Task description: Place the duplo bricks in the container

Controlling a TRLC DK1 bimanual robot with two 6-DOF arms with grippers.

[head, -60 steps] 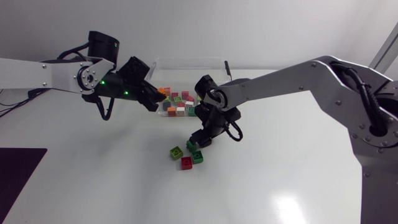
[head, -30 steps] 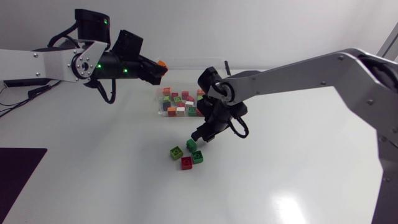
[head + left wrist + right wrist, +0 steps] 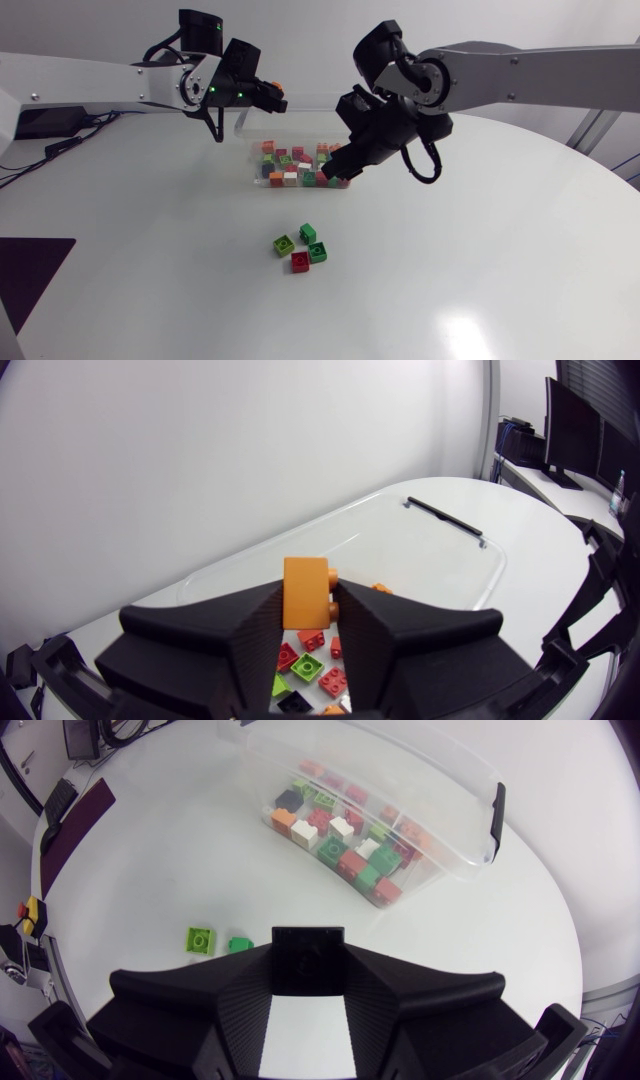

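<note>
Nearest the camera, four loose pieces sit close together on the table [image 3: 480,260]: a first green brick [image 3: 284,243] toward my left, a second green brick [image 3: 308,233] behind it, a third green brick [image 3: 318,252], and a red brick [image 3: 300,261] just against the third. Not all lie flat, studs up.

Behind them is the clear container [image 3: 243,128]. Its long axis runs left to right. A heap of mixed bricks [image 3: 290,165] in red, green, white and orange fills its near side, and a black clip [image 3: 497,805] sits on the right end wall.

My right gripper [image 3: 340,170] hangs over the container's near right corner. In the right wrist view a black brick [image 3: 307,958] spans the gap at the fingertips. The jaws seem to pinch it from both sides, though it is black on black, so I note this with some doubt. One round stud faces the wrist camera.

Farthest back, my left gripper [image 3: 262,97] is above the container's far left rim. Its jaws are clamped on an orange brick [image 3: 306,592]. The brick's long axis runs along the fingers and sticks out past their tips. Its studs are turned sideways against one finger. In the left wrist view the heap lies under it.
</note>
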